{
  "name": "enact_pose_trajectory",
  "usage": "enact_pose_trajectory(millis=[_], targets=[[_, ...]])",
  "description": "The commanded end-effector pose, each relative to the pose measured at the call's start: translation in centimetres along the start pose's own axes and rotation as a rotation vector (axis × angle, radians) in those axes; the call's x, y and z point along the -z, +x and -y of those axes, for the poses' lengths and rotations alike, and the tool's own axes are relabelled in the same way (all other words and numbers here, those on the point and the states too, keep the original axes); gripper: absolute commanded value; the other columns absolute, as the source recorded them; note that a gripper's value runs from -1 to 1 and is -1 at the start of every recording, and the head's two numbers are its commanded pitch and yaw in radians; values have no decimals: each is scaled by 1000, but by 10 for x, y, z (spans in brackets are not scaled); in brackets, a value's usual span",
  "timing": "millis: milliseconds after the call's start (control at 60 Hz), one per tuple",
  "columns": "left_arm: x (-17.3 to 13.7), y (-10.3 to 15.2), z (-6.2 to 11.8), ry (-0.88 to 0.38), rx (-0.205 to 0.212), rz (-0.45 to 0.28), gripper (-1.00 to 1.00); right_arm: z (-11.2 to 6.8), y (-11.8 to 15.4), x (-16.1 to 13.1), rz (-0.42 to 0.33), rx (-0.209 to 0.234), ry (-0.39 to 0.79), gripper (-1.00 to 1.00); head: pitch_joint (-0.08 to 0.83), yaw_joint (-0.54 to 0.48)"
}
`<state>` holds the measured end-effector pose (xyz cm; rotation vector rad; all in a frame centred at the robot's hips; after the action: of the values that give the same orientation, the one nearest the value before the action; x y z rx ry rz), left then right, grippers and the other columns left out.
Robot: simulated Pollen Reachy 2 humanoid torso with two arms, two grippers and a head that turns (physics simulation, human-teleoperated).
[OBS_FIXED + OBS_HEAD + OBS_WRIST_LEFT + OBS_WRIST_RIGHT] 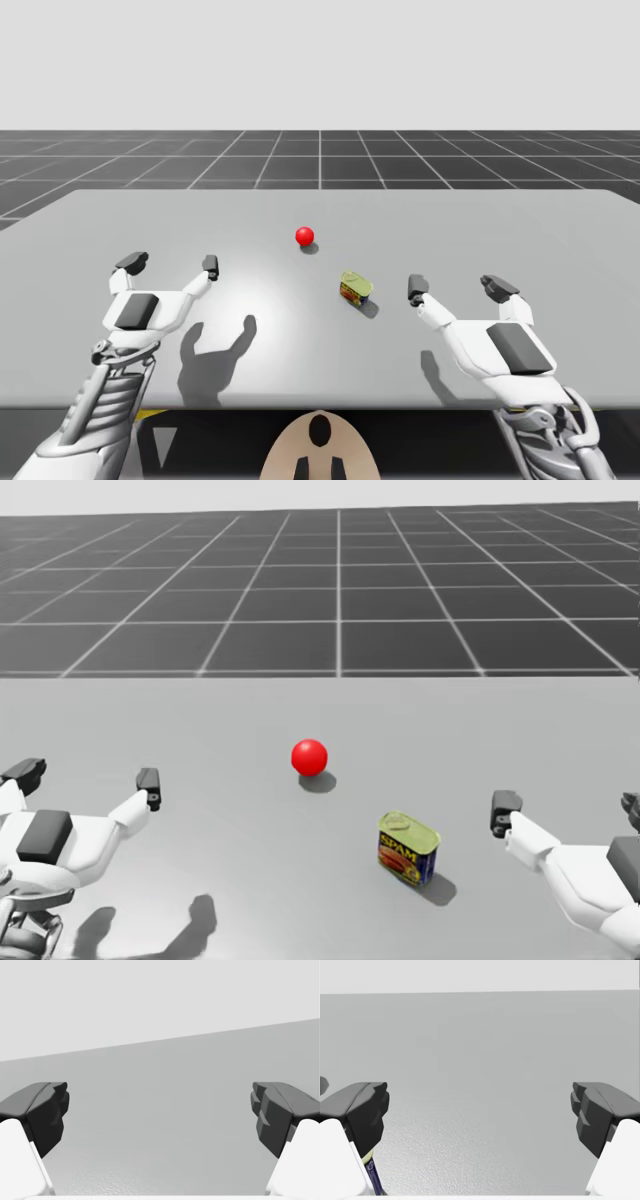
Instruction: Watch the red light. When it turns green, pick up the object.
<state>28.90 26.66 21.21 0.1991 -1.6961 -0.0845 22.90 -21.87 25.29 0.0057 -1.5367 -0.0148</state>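
Light point(305, 236) seen red, yellow-and-blue rectangular can point(355, 289) is stood upright at 9 o'clock of the right gripper point(457, 288), the nearer one, while it and the left gripper point(171, 264) are held wide open, empty.

A plain grey table point(560, 230) stands on a dark floor point(320, 155) lined with a pale grid.

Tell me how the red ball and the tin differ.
The red ball is a plain, one-colour sphere; the tin is boxy, with a yellow-green lid and printed sides. The ball lies farther from me; the tin lies nearer, towards my right gripper. Both rest on the grey table, untouched.
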Motion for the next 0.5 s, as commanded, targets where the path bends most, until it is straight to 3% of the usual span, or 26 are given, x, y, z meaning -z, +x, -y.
enact_pose_trajectory(millis=[17, 500], targets=[[1, 0, 0, -1, 5, -1, -1000, -3, -1, -1, -3, 14, -1, -1000, 417, 61], [0, 0, 1, 1, 6, -6, -1000, -3, -2, -1, -5, 6, -7, -1000, 450, 70]])
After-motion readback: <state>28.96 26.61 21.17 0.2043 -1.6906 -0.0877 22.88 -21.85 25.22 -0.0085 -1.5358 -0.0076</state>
